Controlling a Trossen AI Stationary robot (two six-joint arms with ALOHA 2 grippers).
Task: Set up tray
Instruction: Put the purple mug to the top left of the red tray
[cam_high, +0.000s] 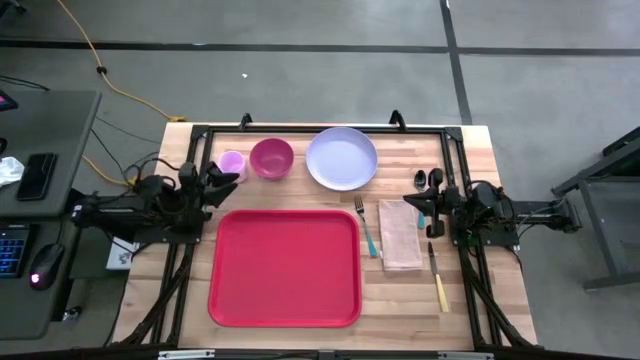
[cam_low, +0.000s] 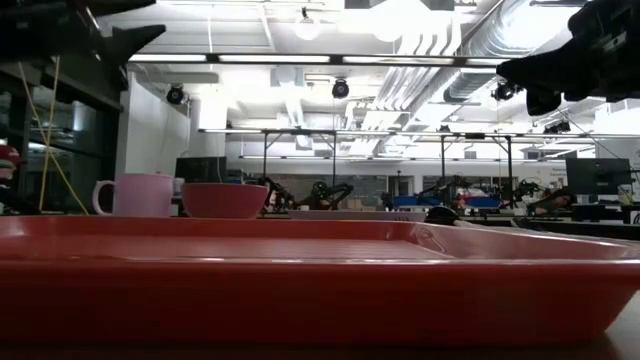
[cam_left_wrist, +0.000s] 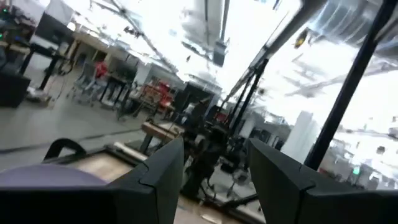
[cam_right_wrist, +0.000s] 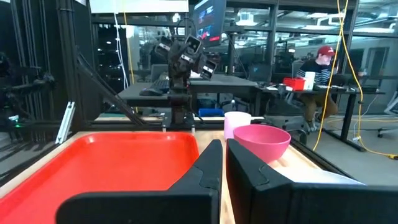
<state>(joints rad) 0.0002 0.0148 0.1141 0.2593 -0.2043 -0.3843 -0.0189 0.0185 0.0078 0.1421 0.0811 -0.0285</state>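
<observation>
**Red tray lies bare on the worktop, both arms waiting at the sides**

The wooden worktop (cam_high: 460, 300) carries the red tray (cam_high: 285, 267) at its middle. Behind the tray stand a lavender plate (cam_high: 341, 158), a pink bowl (cam_high: 271, 157) and a pink mug (cam_high: 231, 164). Right of the tray lie a tan napkin (cam_high: 400, 234), a fork (cam_high: 365, 226) and a knife (cam_high: 438, 277). The left gripper (cam_high: 222, 176) hangs near the mug, fingers released, holding nothing. The right gripper (cam_high: 428, 180) sits beyond the napkin, fingers clenched on nothing.
</observation>
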